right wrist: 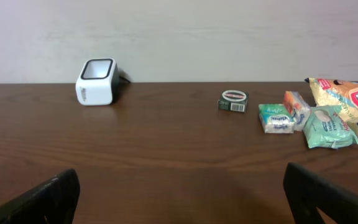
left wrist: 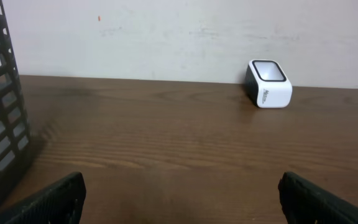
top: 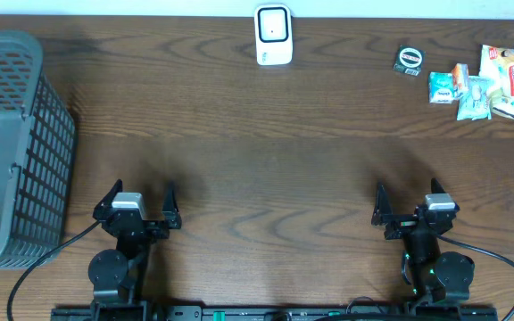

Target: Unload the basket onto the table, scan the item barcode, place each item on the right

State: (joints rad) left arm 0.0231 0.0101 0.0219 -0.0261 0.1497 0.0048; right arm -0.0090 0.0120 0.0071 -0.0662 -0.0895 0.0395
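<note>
Dark brown wood-grain table (top: 266, 152) fills the overhead view, and the wrist views show a pale wall (left wrist: 166, 31) behind it. At the near edge the left gripper (top: 142, 189) and the right gripper (top: 407, 188) both stand with jaws spread wide. They hold nothing, touch nothing, and are well apart from every object. A white box-shaped barcode scanner with a dark window (top: 273, 36) sits at the far edge near the middle. The items lie at the far right: a small round-faced dark green pack (top: 409, 60), then a cluster of crinkled snack packets (top: 484, 85), the green-and-white ones touching a larger red-and-white bag. A grey plastic lattice basket (top: 16, 143) stands at the left edge. The left wrist view shows the basket's wall and the scanner above its own dark fingertips (left wrist: 48, 202). Only the right wrist view takes in the scanner together with the pack and packets, all ranged along the far side.
</note>
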